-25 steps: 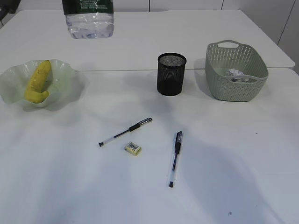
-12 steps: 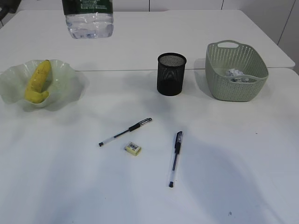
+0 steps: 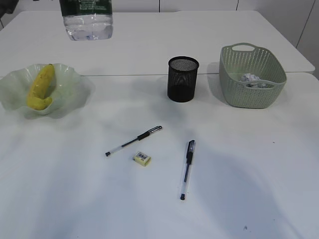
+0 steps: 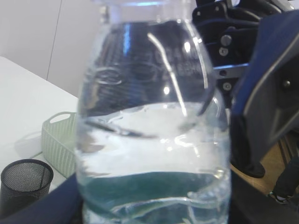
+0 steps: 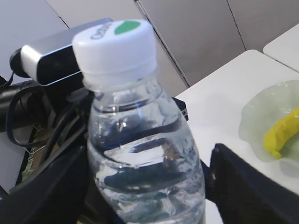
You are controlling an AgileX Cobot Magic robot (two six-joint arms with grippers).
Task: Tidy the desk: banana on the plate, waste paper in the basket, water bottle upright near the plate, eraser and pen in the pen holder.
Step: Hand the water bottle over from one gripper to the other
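Overhead, water bottle (image 3: 85, 19) aloft past the far left of the white seamed desk (image 3: 159, 199), clamped between the left gripper's dark fingers (image 5: 243, 186). Banana (image 3: 41, 85) on plate (image 3: 75, 82) at left edge; pale panelled walls behind.

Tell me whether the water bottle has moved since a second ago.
Yes. The water bottle has shifted left in the exterior view, farther from the pen holder, which has stayed put.
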